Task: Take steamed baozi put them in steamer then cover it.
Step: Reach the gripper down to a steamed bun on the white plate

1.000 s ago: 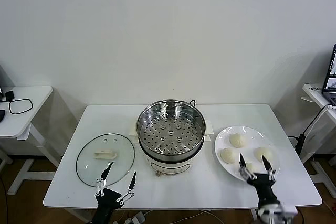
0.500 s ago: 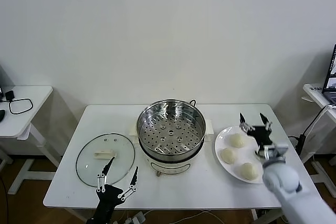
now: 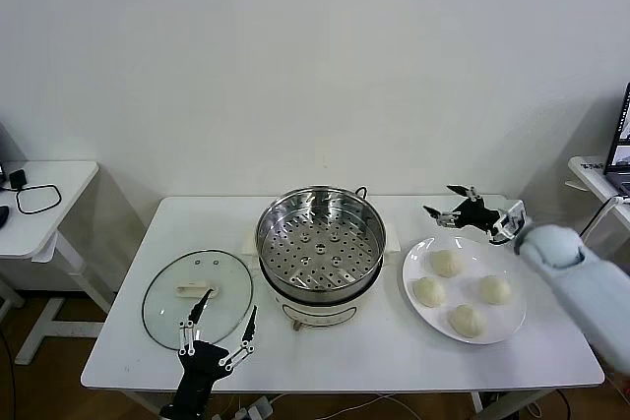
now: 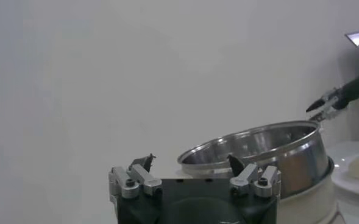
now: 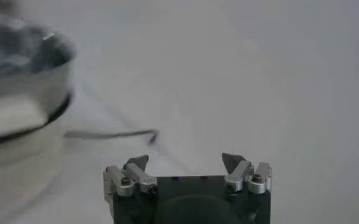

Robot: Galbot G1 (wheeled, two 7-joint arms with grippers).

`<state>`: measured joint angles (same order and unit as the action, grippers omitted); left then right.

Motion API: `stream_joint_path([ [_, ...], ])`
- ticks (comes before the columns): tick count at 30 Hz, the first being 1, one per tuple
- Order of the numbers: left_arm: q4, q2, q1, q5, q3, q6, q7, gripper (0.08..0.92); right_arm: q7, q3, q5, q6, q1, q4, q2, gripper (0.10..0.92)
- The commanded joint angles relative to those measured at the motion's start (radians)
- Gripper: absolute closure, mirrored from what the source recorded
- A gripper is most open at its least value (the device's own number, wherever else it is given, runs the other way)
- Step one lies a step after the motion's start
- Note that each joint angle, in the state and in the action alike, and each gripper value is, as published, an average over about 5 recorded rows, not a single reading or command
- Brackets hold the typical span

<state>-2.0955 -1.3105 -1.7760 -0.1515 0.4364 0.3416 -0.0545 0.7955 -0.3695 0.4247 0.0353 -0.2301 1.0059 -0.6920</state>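
Left of the steamer (image 3: pixel 320 248), the glass lid (image 3: pixel 197 298) lies flat and out of the way, the left gripper (image 3: pixel 217 330) idle at its near edge, fingers spread, holding nothing. The steamer stands uncovered, its perforated tray bare — ready to load. Right of it, four steamed baozi (image 3: pixel 446 263) sit on the white plate (image 3: pixel 512 317); the right gripper (image 3: pixel 452 207), spread and unladen, hangs behind the plate. The head and right wrist views show the steamer's cord (image 5: pixel 109 134).

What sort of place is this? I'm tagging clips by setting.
Probably a lab or office staged as a kitchen, not a home. A steamer and plate of baozi sit on a plain white table against a bare wall, with a laptop on a side desk.
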Motion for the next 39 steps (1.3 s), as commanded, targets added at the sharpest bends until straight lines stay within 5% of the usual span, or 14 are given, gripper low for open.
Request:
stream_joint_path([
  [1, -0.003, -0.001, -0.001, 0.004, 0.001, 0.0, 0.0, 0.177, 0.491, -0.235, -0.252, 0.007, 0.293, -0.205, 0.0, 0.203],
  [9, -0.002, -0.006, -0.006, 0.007, 0.01, 0.002, -0.002, 0.177, 0.586, -0.278, -0.514, 0.053, 0.337, -0.3, -0.133, 0.203],
  [39, 0.007, -0.018, -0.022, 0.012, 0.009, 0.014, -0.008, 0.177, 0.412, -0.274, -0.651, 0.138, 0.269, -0.453, -0.312, 0.245],
])
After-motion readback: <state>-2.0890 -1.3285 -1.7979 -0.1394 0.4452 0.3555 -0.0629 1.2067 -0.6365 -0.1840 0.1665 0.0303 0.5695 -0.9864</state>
